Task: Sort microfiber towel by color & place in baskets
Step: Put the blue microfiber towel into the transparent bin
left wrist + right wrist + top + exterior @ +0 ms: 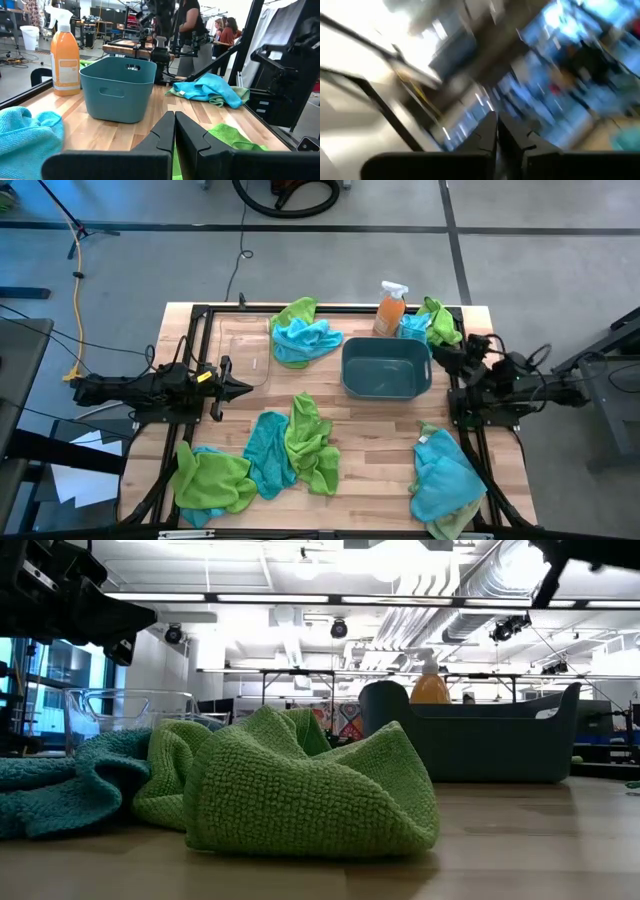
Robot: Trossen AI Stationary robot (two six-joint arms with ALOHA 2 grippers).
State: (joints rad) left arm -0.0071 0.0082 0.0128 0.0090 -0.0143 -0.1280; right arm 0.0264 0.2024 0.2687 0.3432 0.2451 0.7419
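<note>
Left tool [243,389] pressed together at the worktop's [380,430] left edge; right tool [438,352] pressed together near the teal tub [385,367], at the right edge

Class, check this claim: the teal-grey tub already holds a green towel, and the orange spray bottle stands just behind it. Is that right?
Not quite. The high view shows the teal-grey tub holding no towel at all. The orange spray bottle does stand just behind it.

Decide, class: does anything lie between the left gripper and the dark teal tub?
Nothing visible does. The left gripper, shut and empty, faces the dark teal tub across bare table. The clear bin sits off to one side; towels lie clear of that line.
</note>
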